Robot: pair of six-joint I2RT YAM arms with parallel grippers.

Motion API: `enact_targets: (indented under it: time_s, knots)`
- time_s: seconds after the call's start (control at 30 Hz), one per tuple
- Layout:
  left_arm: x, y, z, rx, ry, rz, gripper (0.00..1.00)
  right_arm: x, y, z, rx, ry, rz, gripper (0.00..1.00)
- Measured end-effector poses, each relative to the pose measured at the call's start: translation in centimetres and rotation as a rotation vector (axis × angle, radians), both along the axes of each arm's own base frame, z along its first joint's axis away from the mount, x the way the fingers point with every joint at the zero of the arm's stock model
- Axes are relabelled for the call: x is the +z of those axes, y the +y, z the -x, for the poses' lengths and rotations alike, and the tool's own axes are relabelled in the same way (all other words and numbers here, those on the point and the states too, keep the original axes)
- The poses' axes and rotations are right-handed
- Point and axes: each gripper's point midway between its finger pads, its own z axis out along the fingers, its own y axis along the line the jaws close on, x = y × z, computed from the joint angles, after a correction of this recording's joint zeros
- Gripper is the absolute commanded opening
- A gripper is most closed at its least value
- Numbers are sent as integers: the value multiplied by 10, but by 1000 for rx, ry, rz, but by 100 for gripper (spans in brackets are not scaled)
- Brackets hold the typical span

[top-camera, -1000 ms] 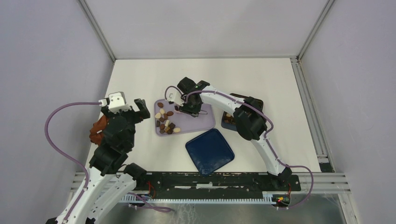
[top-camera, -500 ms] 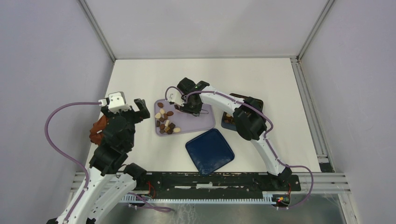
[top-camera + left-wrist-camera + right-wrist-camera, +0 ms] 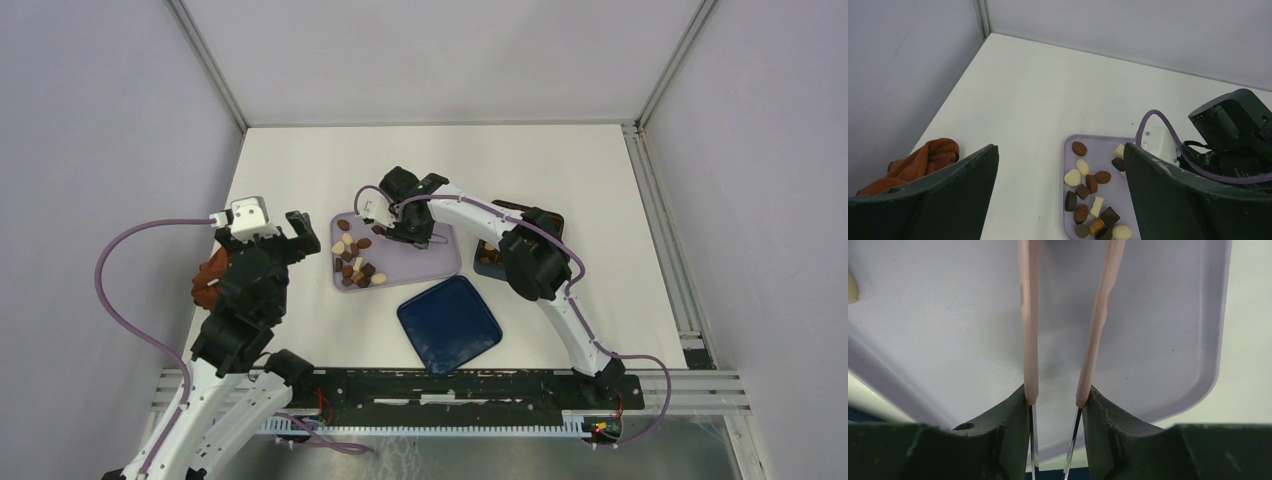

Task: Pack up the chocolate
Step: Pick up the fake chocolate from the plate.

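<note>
Several chocolate pieces [image 3: 355, 262], dark brown, mid brown and cream-white, lie at the left end of a lavender tray [image 3: 440, 262]. In the left wrist view the chocolate [image 3: 1093, 192] sits between and beyond my fingers, on the tray [image 3: 1098, 150]. My right gripper [image 3: 405, 232] is low over the tray [image 3: 1158, 340], shut on the pink tongs [image 3: 1029, 330]. Its fingers [image 3: 1008, 420] press on both tong arms, and the tips are out of view. My left gripper [image 3: 262, 235] hovers wide open and holds nothing, left of the tray.
A dark blue lid [image 3: 449, 322] lies in front of the tray. A dark box [image 3: 488, 258] sits behind the right forearm, mostly hidden. A reddish-brown cloth [image 3: 208, 280] lies at the table's left edge, also in the left wrist view [image 3: 923, 160].
</note>
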Motion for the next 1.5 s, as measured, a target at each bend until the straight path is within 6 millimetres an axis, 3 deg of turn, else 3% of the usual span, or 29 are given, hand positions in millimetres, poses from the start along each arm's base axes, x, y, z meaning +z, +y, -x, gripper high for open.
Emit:
enact_targets:
  time_s: [0.27,0.47,0.77,1.0,1.13,1.27,1.37,1.43,1.5]
  knots:
    - [0,-1,-1,-8,0,2,98,5,9,-7,3,-15,-17,44]
    - [0,-1,-1,-10,1,2,98,-5,11,-4,8,-2,-3,41]
    - [0,1,-1,-5,1,2,98,-8,12,-1,21,17,-7,12]
    - [0,1,-1,-4,1,2,99,2,14,5,33,40,-45,4]
    - [0,0,-1,-9,0,3,100,36,10,18,53,68,-133,2]
    - [-1,-7,-3,-47,-3,9,100,98,-10,35,84,56,-282,2]
    - [-1,-21,-6,-117,0,17,100,143,-42,44,82,12,-387,2]
    - [1,-38,-10,-193,15,43,100,169,-77,50,57,-29,-459,3]
    - [5,-61,-17,-283,35,89,98,182,-113,50,10,-69,-506,4]
